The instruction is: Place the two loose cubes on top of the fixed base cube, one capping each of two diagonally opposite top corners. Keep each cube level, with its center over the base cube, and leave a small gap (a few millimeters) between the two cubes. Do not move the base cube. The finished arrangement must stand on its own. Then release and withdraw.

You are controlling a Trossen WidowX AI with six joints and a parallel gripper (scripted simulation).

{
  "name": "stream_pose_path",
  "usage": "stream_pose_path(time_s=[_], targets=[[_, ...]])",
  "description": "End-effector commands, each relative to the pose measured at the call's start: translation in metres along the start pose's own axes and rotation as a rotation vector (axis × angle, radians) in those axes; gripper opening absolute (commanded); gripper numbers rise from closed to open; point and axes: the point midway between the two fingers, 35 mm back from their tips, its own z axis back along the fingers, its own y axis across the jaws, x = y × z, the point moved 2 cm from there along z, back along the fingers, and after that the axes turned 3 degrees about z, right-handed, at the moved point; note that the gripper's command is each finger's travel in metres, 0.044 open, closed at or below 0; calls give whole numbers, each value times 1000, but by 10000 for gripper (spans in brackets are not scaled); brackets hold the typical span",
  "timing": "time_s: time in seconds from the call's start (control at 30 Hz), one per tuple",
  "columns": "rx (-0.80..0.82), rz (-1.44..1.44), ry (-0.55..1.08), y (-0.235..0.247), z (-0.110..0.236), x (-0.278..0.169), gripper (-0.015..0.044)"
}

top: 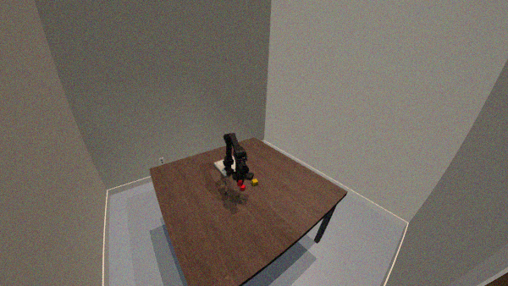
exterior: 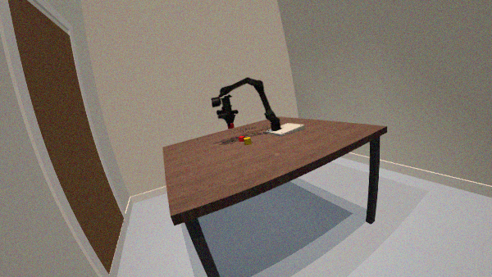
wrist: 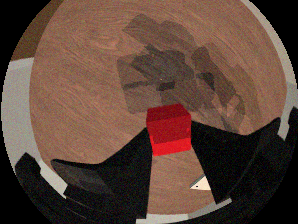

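Observation:
My gripper (top: pixel 240 181) (exterior: pixel 230 123) (wrist: pixel 168 128) is shut on a red cube (top: pixel 240 183) (exterior: pixel 231 125) (wrist: pixel 168 129) and holds it well above the table. A second red cube (top: pixel 243 188) (exterior: pixel 241 138) sits on the wooden table (top: pixel 254 228) (exterior: pixel 262 164). A yellow cube (top: pixel 254 182) (exterior: pixel 248 141) stands right beside it. In the exterior view the held cube hangs up and to the left of this pair. The wrist view shows the held cube, the fingers and the arm's shadow on the wood; the two cubes on the table are out of that view.
The arm's base stands on a white plate (top: pixel 220 166) (exterior: pixel 292 128) at the back of the table. Walls close in behind the table, and a brown door panel (exterior: pixel 53 123) is on the left.

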Motion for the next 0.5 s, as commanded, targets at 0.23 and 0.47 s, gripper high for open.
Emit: stream_pose_path(time_s=[0.23,0.47], targets=[[-4,298,7,20,-8,-30,105],[-2,483,10,31,-12,-49,105]])
